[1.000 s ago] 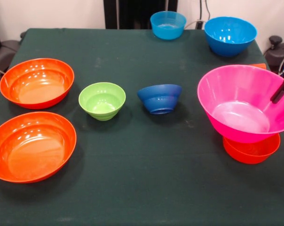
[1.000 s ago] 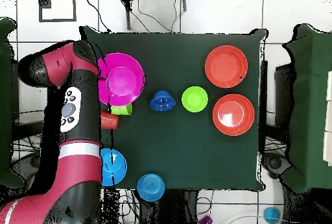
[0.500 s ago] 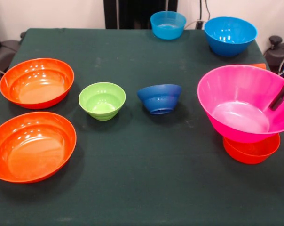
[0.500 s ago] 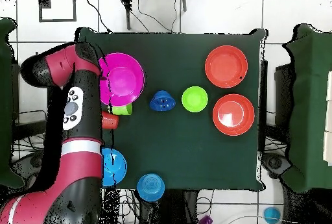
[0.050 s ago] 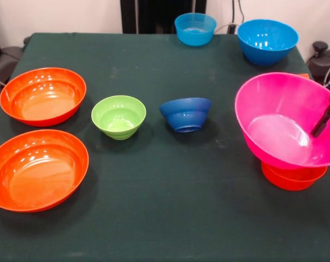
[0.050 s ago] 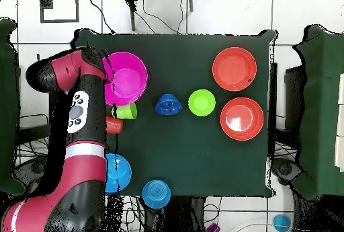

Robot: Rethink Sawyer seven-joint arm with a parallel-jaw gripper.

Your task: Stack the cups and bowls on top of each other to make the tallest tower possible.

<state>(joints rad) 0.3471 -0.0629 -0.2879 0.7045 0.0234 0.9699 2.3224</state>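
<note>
Along the left edge of the green table (image 5: pixel 154 218) in the front view sit two wide shallow orange bowls (image 5: pixel 43 95), one behind the other (image 5: pixel 37 169), both upright. Toward the middle stand the small lime green bowl (image 5: pixel 118 115) and, just beside it but apart, the small dark blue bowl (image 5: pixel 185 113). At the far edge rest two sky blue bowls (image 5: pixel 195 28), near each other (image 5: pixel 267 40). On the right, the big pink bowl (image 5: pixel 280 128) sits tilted on a smaller orange bowl (image 5: pixel 293 176). The gripper (image 5: pixel 323 121) reaches over the pink bowl's right rim with a dark finger inside; whether it grips the rim cannot be told. From overhead, the orange cup (image 6: pixel 113 124) and lime green cup (image 6: pixel 126 111) lie beside the arm (image 6: pixel 80 142).
</note>
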